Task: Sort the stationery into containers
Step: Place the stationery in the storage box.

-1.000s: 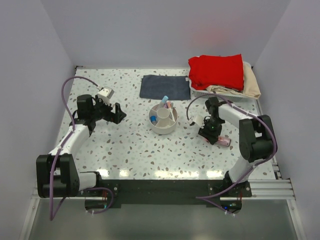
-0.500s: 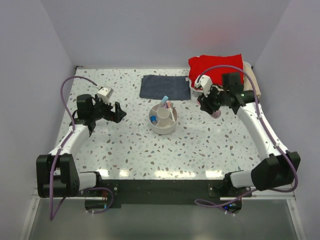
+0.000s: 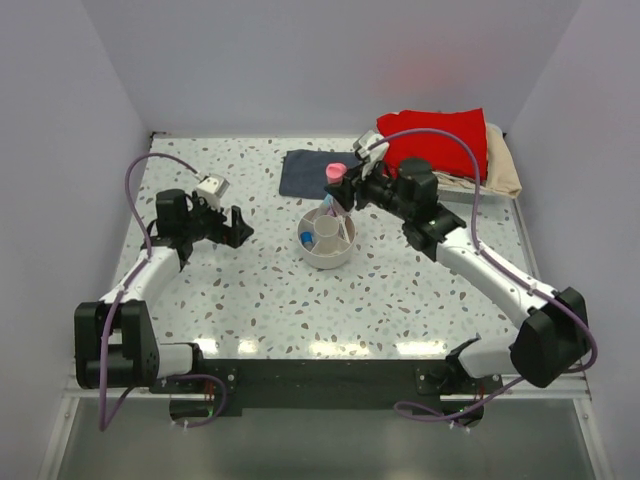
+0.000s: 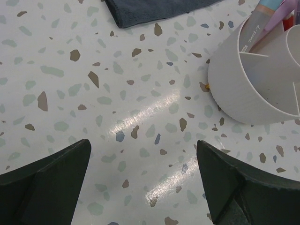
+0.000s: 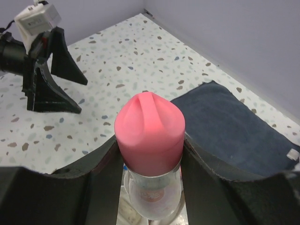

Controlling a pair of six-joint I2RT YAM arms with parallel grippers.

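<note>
My right gripper [image 3: 343, 186] is shut on a clear bottle with a pink cap [image 3: 337, 171], holding it in the air just above the far rim of the round off-white divided bowl [image 3: 326, 262]. In the right wrist view the pink-capped bottle [image 5: 150, 126] stands upright between both fingers [image 5: 101, 173]. A blue-capped pen [image 3: 329, 200] and other slim items lean in the bowl's compartments. My left gripper [image 3: 238, 228] is open, low over the table left of the bowl, with nothing between its fingers [image 4: 56, 173]. The bowl's wall [image 4: 243, 93] shows at the right of the left wrist view.
A folded dark-blue cloth [image 3: 305, 175] lies behind the bowl. A white basket with a red cloth [image 3: 435, 140] and a beige cloth [image 3: 503, 165] stands at the back right. White walls enclose the table on three sides.
My right arm lifted the pink-capped bottle from the right side of the table and swung it left to above the bowl. The left arm has not moved.
</note>
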